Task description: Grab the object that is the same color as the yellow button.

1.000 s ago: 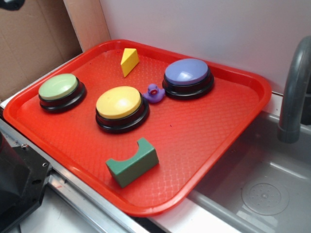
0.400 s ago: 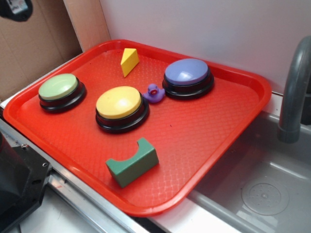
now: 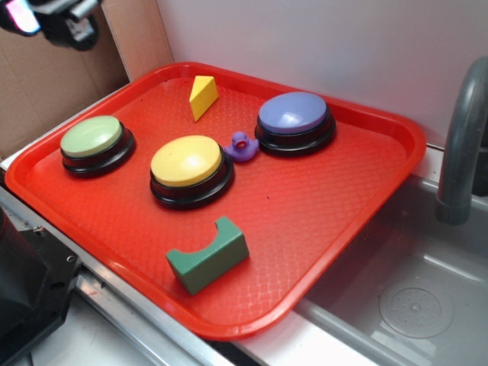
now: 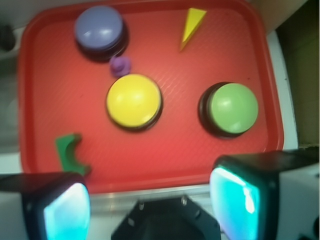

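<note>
Exterior view first, reading left to right: the claw [image 3: 49, 19] hangs high over the far left corner, well apart from everything on the red plastic tray [image 3: 343, 221]. Below it sits the pale green dome button on a black base [image 3: 93, 137], then the large yellow dome button on a black base [image 3: 187, 162], with the green arch-shaped block [image 3: 210, 255] nearer the tray's front edge. Behind the yellow button, near the back rim, lies the small yellow wedge-shaped block [image 3: 203, 96], flat on a triangular side and clear of its neighbours. A tiny purple duck [image 3: 242, 146] comes next, just beside the purple dome button [image 3: 294, 117], and a grey faucet pipe [image 3: 461, 145] rises at the far right

Wrist view shows the claw's two pads [image 4: 65, 212] spread wide apart, holding nothing

My judgement: the wedge looks light, rigid and smooth, so it should lift easily but could squirt out if pinched across its tapering faces. The two flat triangular sides face up and down, so the hold must be across the upright sides, taken near the thick end, with room all round for the pads to descend
</note>
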`<state>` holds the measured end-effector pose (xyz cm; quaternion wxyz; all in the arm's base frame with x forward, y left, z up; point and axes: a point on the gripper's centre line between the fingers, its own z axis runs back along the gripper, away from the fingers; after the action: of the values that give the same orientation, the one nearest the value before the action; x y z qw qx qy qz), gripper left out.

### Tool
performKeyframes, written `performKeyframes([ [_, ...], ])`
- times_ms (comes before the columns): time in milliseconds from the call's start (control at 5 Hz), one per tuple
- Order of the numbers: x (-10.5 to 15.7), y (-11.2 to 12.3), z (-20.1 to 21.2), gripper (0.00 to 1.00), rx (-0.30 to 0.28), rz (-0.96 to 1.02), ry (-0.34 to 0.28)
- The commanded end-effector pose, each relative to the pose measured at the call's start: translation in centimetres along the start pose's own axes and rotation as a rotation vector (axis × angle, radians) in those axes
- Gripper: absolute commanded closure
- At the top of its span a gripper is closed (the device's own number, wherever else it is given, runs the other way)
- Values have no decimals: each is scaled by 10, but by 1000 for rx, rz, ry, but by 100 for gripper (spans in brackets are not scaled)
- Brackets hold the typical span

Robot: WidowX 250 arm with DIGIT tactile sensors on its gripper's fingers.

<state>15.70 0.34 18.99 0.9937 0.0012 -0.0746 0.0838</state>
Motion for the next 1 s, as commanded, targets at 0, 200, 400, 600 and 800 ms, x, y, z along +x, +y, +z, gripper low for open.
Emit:
performKeyframes([
  [0, 59, 16, -40, 0, 32, 223, -61],
  [200, 84, 21, -62, 0, 12, 268, -90],
  [400, 114, 28, -90, 0, 39, 291, -113],
  [600, 133, 34, -113, 0, 79, 319, -135],
  [800, 143, 41, -131, 0, 105, 320, -115],
])
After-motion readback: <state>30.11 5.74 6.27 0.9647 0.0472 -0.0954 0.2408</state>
